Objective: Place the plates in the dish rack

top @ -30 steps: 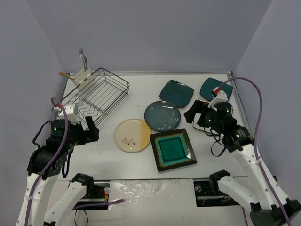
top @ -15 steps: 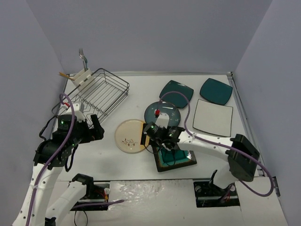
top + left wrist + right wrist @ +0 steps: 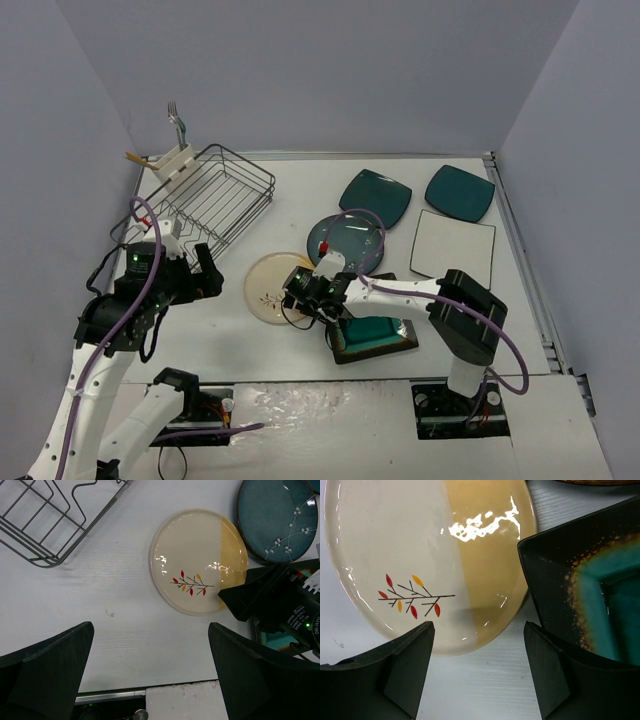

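Where glaze shines, round twig plate [image 3: 420, 555]

The white table [image 3: 240, 330] has a fine ribbed surface, and one small dark speck [image 3: 111, 613] lies on it. A plain grey-lavender back wall [image 3: 320, 80] and two side walls of the same colour stand around it. A thin metal rail [image 3: 517, 260] runs along the table's right edge.

Pale lavender walls [image 3: 300, 70] enclose a white tabletop [image 3: 225, 330] on three sides.
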`<state>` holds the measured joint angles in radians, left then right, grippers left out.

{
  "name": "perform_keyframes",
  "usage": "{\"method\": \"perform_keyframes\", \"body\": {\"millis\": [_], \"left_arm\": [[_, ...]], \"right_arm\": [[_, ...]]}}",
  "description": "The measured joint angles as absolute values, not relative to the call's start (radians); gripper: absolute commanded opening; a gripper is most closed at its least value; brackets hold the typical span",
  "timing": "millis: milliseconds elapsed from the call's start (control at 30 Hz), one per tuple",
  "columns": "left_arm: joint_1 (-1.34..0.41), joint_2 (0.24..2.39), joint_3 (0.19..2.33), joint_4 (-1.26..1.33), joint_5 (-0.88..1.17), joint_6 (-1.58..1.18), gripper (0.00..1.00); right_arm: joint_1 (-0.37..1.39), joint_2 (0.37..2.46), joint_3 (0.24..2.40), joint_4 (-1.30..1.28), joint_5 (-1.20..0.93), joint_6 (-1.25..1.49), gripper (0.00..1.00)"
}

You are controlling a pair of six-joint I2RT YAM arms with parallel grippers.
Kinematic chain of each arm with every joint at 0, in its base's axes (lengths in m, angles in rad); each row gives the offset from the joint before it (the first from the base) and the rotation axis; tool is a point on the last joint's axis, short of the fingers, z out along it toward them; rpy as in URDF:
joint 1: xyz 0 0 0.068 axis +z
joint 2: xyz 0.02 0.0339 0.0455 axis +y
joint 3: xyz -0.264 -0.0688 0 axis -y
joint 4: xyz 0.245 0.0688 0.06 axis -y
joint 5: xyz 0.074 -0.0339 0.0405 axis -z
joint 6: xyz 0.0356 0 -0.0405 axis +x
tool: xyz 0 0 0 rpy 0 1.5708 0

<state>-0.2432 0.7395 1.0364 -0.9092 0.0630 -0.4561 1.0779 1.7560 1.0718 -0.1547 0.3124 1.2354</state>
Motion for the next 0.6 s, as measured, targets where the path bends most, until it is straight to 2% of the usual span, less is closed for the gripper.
{"method": "perform_keyframes", "body": {"millis": [133, 433, 600], "left_arm": [[-0.243, 0.740, 1.027, -0.908, 0.076, -0.460, 0.97], [-0.243, 0.739, 0.970, -0.881, 0.123, -0.499, 0.97], [-0.243, 0.737, 0.915, -0.836, 0.165, -0.548, 0.97]], "right_arm": [[1.078, 1.773, 1.070, -0.138, 0.308, 1.282, 0.64], [1.074, 1.778, 1.014, -0.098, 0.310, 1.360, 0.48], [1.063, 1.775, 0.994, -0.063, 0.314, 1.379, 0.43]]}}
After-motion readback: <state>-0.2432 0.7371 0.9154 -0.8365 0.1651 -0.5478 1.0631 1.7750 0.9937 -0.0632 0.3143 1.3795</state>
